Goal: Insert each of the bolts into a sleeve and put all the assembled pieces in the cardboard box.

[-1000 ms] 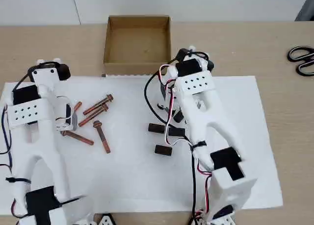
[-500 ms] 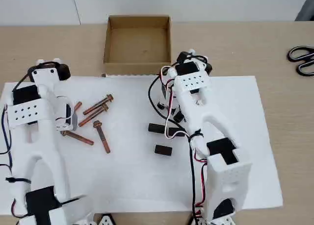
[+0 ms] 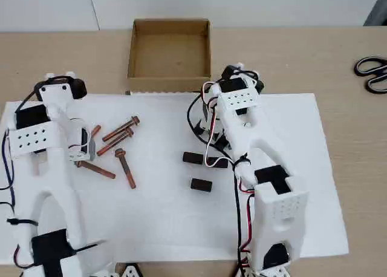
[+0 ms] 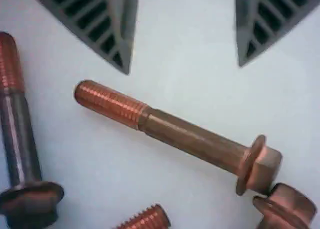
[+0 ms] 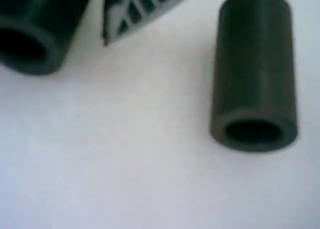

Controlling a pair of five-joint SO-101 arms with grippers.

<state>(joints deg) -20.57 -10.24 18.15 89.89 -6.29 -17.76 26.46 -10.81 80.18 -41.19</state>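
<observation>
Since a second ago, we see the right arm (image 3: 242, 101) change pose: its elbow block has drawn in toward the wrist, and the wrist has edged slightly away from the box (image 3: 171, 24). The left arm (image 3: 45, 132) and the loose parts lie as they did.

From the high view, we find the box open at the far side of the sheet (image 3: 163, 222), just past its edge. The bolts (image 3: 115, 143) lie scattered on the left part of the sheet. The left gripper (image 3: 84, 149) sits low at the left edge of that scatter, close to two of them. Two sleeves (image 3: 193, 158) lie free near the sheet's middle, and a third (image 3: 219, 162) is half hidden under the right arm's cables. The right arm's wrist end hangs over the sheet just beyond these sleeves, between them and the box. Scissors (image 3: 360, 62) rest on the bare table, well off to the right.

From the left wrist view, we see both fingers (image 4: 105, 24) spread wide apart, holding nothing. One bolt (image 4: 175, 134) lies flat on the sheet just past the tips, crossing the gap between them, touching neither. Another bolt (image 4: 17, 134) lies beside it, apart from it.

From the right wrist view, we see one sleeve (image 5: 255, 74) lying on the sheet, clear of the right gripper (image 5: 135, 9). A second sleeve (image 5: 35, 29) lies just beside the gripper. We cannot tell whether this gripper is spread or closed.
</observation>
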